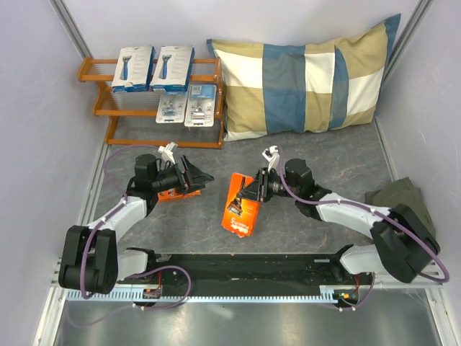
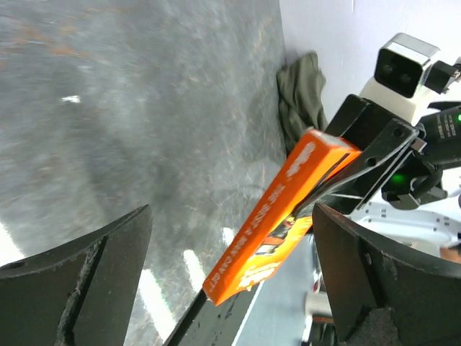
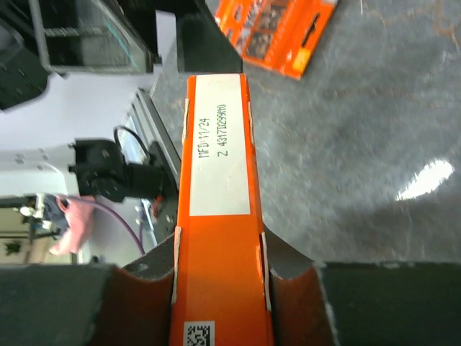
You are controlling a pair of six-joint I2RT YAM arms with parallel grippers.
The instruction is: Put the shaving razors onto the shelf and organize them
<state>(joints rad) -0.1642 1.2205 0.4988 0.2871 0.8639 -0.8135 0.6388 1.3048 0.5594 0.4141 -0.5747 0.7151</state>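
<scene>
The shelf (image 1: 108, 109) stands at the back left. Two white razor boxes (image 1: 153, 68) lie on its top tier and two blister packs (image 1: 187, 106) on the middle tier. My right gripper (image 1: 250, 189) is shut on one orange pack (image 1: 241, 209) and holds it tilted above the table; its narrow edge fills the right wrist view (image 3: 220, 180) between my fingers (image 3: 220, 252). My left gripper (image 1: 200, 178) is open and empty, facing that pack (image 2: 288, 209). The second orange pack (image 1: 175, 193) lies flat on the table under the left wrist and also shows in the right wrist view (image 3: 277, 32).
A blue-and-beige checked pillow (image 1: 310, 79) leans against the back wall beside the shelf. An olive cloth (image 1: 400, 198) lies at the right edge, also in the left wrist view (image 2: 302, 94). The shelf's bottom tier shows no packs.
</scene>
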